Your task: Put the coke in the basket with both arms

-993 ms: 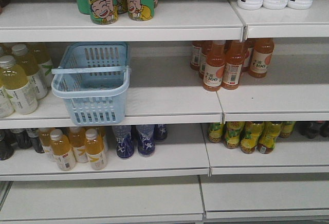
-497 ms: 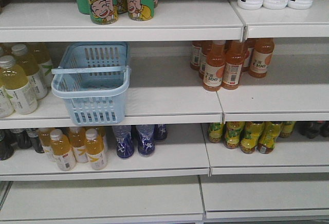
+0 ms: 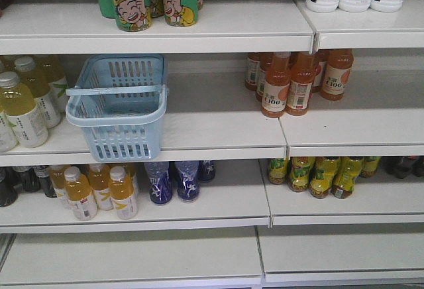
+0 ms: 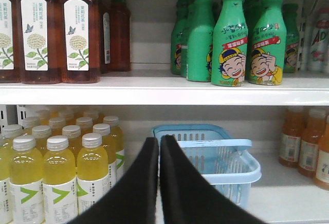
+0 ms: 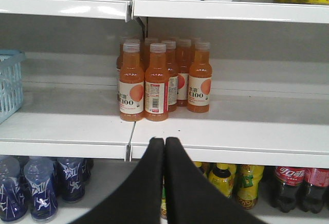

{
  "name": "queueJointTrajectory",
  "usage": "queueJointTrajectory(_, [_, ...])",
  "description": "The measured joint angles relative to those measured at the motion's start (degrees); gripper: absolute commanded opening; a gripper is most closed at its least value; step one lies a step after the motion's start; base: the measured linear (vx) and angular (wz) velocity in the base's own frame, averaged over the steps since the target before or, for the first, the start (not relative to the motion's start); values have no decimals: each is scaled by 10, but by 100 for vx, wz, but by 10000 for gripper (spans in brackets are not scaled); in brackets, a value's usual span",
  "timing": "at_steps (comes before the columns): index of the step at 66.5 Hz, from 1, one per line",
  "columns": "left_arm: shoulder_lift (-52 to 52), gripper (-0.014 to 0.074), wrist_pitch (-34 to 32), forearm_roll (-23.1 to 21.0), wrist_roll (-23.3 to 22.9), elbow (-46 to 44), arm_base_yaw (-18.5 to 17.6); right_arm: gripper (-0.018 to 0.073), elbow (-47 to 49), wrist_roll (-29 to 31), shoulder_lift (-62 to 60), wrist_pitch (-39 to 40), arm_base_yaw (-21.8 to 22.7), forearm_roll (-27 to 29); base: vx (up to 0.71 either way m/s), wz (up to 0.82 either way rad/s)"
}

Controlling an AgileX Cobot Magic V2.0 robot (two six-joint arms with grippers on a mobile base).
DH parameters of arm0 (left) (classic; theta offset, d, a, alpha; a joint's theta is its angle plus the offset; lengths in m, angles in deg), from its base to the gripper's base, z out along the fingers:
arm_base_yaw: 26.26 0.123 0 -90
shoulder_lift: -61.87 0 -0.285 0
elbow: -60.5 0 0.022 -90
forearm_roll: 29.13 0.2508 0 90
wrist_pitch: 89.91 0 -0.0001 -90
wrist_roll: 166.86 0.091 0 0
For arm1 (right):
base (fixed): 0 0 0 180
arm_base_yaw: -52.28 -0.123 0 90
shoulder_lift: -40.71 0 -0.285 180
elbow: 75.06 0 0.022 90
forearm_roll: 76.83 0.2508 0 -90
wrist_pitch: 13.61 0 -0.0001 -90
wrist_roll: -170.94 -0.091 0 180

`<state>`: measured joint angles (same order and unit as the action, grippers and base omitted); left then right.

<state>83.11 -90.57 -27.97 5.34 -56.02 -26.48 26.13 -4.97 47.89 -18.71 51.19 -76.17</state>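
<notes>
Left fingers (image 4: 146, 183): black, drawn together with only a thin slit between them, holding nothing
Left gripper (image 4: 159, 141): pointing at the shelves, its tips showing in front of the left end of the basket (image 4: 231, 175)
Right fingers (image 5: 180, 183): black, pressed tip to tip, holding nothing
Right gripper (image 5: 164, 141): well to the right of the basket, aimed at the shelf edge below the orange juice bottles (image 5: 154, 80)
Basket: pale blue, upright on the middle shelf (image 3: 218, 123), its front end at the shelf's front edge, one handle lying across its open top; nothing shows inside it
Coke: on the shelf below the basket's, far to the right
Orange juice bottles: same shelf as the basket, well to its right
Yellow drink bottles (image 4: 56, 167): same shelf, just left of the basket
Green cartoon bottles (image 4: 229, 39): on the shelf above the basket
Brown tea bottles (image 4: 77, 29): above the basket and to its left
Blue bottles (image 3: 175, 179): on the shelf below the basket
Cola bottles (image 5: 288, 183): below the basket's shelf, far to its right
</notes>
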Motion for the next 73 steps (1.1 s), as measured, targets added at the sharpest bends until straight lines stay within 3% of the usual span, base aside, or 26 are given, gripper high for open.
queueJointTrajectory(8, [106,-6,14,0,6,-93,0,-10,0,0,0,0,0,0,0,0])
queueJointTrajectory(18, [206,-6,83,0,7,-189,0,-10,0,0,0,0,0,0,0,0])
queueJointTrajectory(49, [249,7,100,0,7,-207,0,-10,0,0,0,0,0,0,0,0])
queueJointTrajectory(63, [249,102,100,0,8,-207,0,-10,0,0,0,0,0,0,0,0])
queueJointTrajectory(73, [249,227,100,0,8,-207,0,-10,0,0,0,0,0,0,0,0])
